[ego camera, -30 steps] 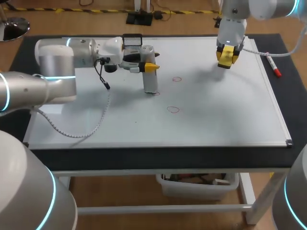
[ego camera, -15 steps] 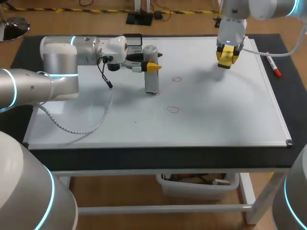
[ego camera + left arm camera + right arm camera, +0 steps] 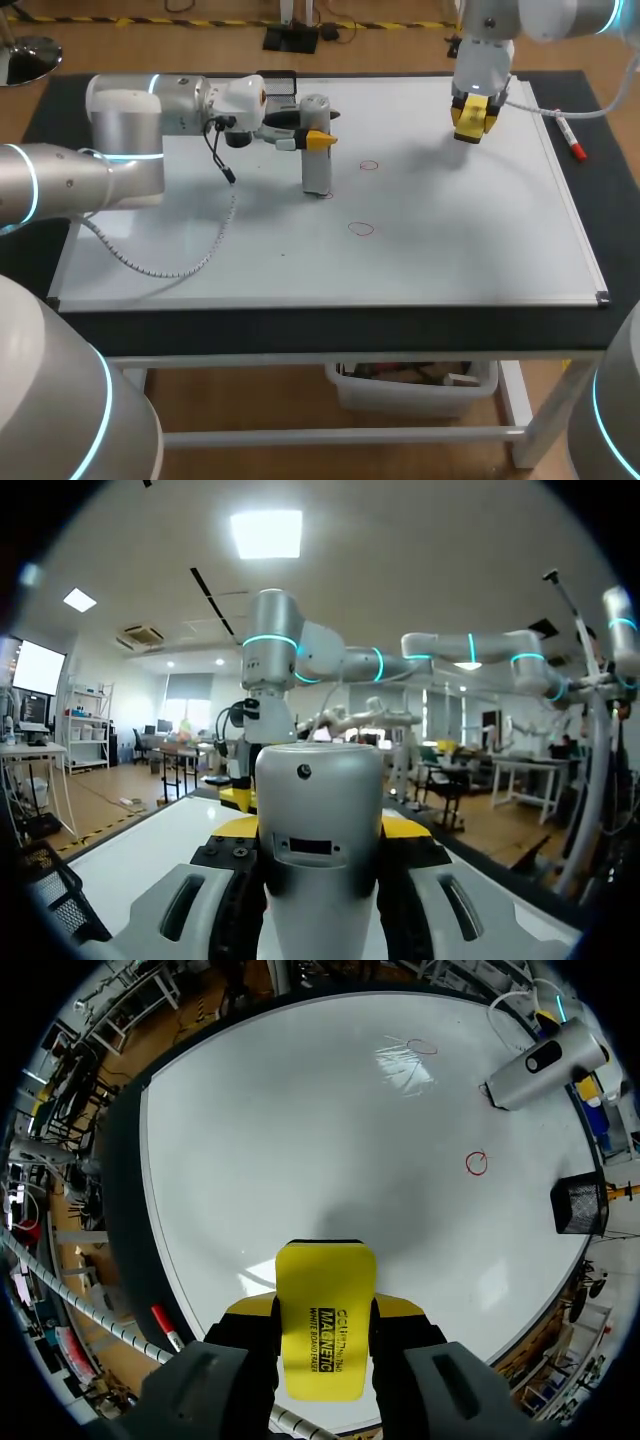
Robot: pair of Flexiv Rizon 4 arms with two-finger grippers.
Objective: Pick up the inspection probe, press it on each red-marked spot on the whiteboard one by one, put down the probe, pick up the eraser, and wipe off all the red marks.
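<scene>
The silver cylindrical probe (image 3: 316, 160) stands upright on the whiteboard (image 3: 460, 250), its foot beside a small red mark (image 3: 328, 195). My left gripper (image 3: 313, 140) is shut on the probe from the side; in the left wrist view the probe (image 3: 320, 820) fills the gap between the yellow-tipped fingers (image 3: 236, 826). Two more red circles (image 3: 370, 165) (image 3: 361, 229) lie to its right. My right gripper (image 3: 473, 122) hovers over the far right of the board, shut on the yellow eraser (image 3: 322, 1320). From there the probe (image 3: 545, 1065) and red circles (image 3: 476, 1163) (image 3: 421, 1046) show ahead.
A red marker (image 3: 572, 140) lies at the board's right edge. A black mesh holder (image 3: 277, 84) stands at the far edge behind the left gripper. A white coiled cable (image 3: 170, 268) trails from the left arm across the board's left part.
My left arm has kept the probe in about the same place. The right arm with the eraser has not moved.
</scene>
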